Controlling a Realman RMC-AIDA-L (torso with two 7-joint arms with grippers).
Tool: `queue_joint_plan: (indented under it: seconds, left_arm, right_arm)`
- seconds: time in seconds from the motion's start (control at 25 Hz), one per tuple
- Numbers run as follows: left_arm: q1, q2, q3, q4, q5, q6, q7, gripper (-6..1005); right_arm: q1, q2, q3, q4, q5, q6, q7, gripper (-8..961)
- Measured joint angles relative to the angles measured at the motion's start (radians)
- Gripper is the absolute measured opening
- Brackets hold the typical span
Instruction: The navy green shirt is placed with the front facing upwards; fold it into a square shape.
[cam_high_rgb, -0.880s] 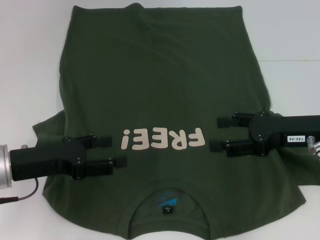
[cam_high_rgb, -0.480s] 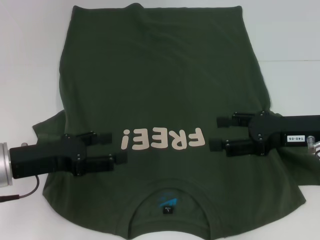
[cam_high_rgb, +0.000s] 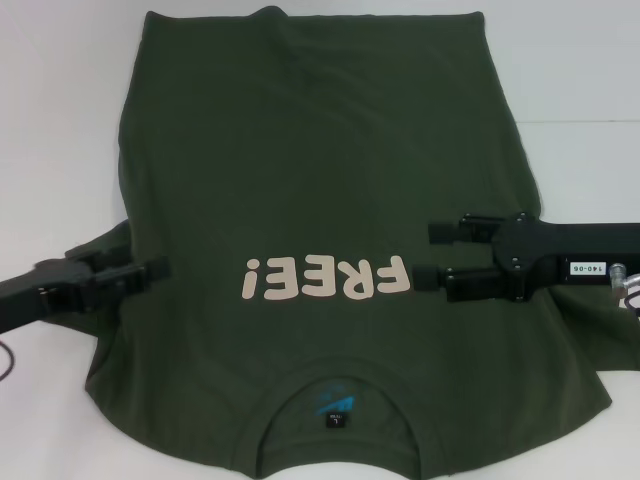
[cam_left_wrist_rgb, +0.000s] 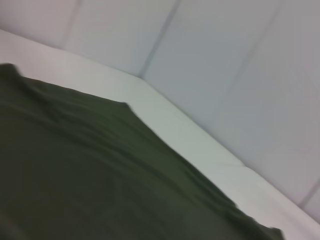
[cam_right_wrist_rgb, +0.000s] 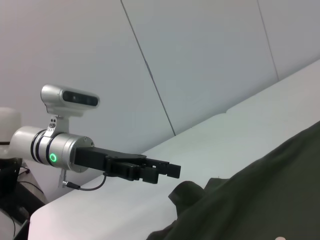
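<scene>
We see the navy green shirt (cam_high_rgb: 320, 180) flat on the white table (cam_high_rgb: 580, 80), under both grippers. Right gripper (cam_high_rgb: 428, 255), fingers apart, beside the lettering (cam_high_rgb: 325, 278); left gripper (cam_high_rgb: 155, 270) is open at the sleeve edge.

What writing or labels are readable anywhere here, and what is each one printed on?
"FREE!" in cream letters, upside down from the head camera, on the chest of the navy green shirt.
"140-06" or close to it, on a white sticker on the right arm; digits small, not certain.
Black neck label inside the collar, with a blue mark above it: its print is too small to read.
</scene>
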Motion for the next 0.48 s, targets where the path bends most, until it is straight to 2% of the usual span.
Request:
queue_joint_plan:
  seconds: [0.24, 0.48]
  left_arm:
    - [0.025, 0.002, -0.069, 0.019, 0.027, -0.080, -0.047, 858]
    - [0.034, -0.001, -0.068, 0.026, 0.088, -0.200, -0.100, 854]
  right_arm:
    - [0.003, 0.004, 0.000, 0.000, 0.006, 0.002, 0.001, 910]
    - [0.014, 0.008, 0.000, 0.001, 0.006, 0.010, 0.001, 909]
